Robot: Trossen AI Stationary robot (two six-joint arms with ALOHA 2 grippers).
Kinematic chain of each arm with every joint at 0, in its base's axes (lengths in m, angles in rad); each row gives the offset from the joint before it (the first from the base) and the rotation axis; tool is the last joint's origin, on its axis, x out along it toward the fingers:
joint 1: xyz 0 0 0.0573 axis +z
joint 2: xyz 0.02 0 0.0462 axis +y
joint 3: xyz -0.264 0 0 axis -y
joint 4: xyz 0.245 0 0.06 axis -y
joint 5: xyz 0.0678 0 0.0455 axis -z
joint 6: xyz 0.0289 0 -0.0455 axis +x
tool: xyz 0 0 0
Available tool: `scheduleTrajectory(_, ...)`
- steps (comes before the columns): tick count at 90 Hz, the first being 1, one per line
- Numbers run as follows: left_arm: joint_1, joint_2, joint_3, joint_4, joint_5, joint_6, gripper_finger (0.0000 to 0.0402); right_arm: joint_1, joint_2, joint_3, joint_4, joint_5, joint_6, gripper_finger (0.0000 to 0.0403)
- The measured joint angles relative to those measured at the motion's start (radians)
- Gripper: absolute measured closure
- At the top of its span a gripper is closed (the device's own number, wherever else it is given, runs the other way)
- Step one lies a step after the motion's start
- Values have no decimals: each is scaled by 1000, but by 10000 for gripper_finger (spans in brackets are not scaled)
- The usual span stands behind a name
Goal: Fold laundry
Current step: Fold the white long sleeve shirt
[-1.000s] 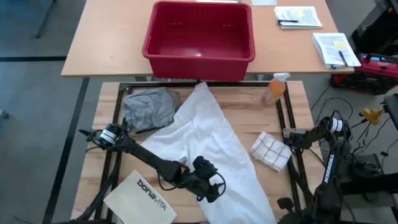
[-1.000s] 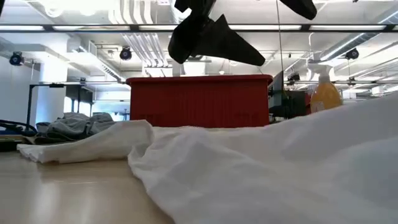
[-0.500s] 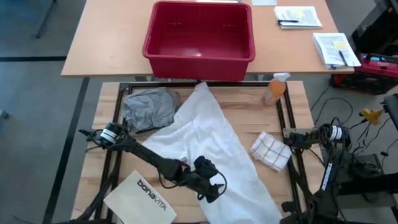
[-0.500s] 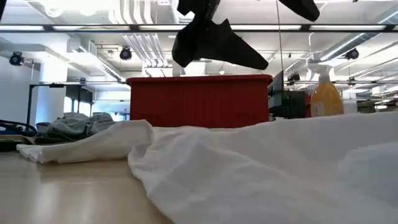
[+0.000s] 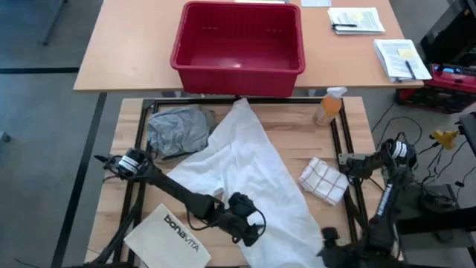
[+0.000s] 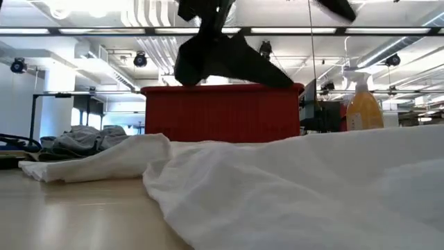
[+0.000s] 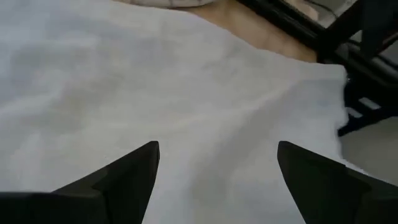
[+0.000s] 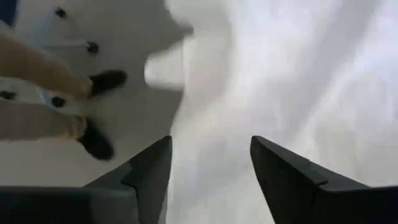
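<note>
1. The white shirt (image 5: 249, 175) lies spread diagonally across the wooden table (image 5: 297, 130), its narrow end touching the far edge below the red basket (image 5: 238, 45) and its wide end overhanging the near edge.
2. The grey T-shirt (image 5: 177, 130) sits crumpled at the far-left corner, just beside the white shirt's upper edge.
3. The left gripper (image 7: 217, 174) hovers over the shirt's near-left portion with its fingers spread wide, holding nothing.
4. The right gripper (image 8: 211, 165) is at the near-right corner, over the shirt's overhanging edge, fingers parted and empty; floor and a person's shoes (image 8: 102, 112) show beyond that edge.
5. Bare wood lies right of the shirt's far half, bounded by a checked cloth (image 5: 324, 180) and a spray bottle (image 5: 328, 106).
6. The bonavita bag (image 5: 172, 232) occupies the near-left corner.
</note>
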Motion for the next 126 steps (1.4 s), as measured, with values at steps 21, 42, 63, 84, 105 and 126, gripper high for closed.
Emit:
scheduleTrajectory(21, -24, -2, 13, 18, 29, 42, 90, -92, 40, -35, 319, -69, -411, 303)
scheduleTrajectory(42, -54, -2, 16, 18, 104, 114, 90, -107, 179, 15, 339, -138, -491, 335)
scheduleTrajectory(63, -65, -2, 16, 18, 102, 145, 90, -106, 302, 107, 308, -105, -515, 219)
scheduleTrajectory(84, -65, -2, 16, 18, 98, 123, 90, -106, 402, 168, 159, -53, -492, 192)
scheduleTrajectory(105, -66, -2, 16, -1, 96, 124, 90, -106, 409, 171, 144, -26, -499, 278)
scheduleTrajectory(126, -65, -2, 16, -9, 94, 129, 90, -103, 426, 161, 144, -21, -526, 348)
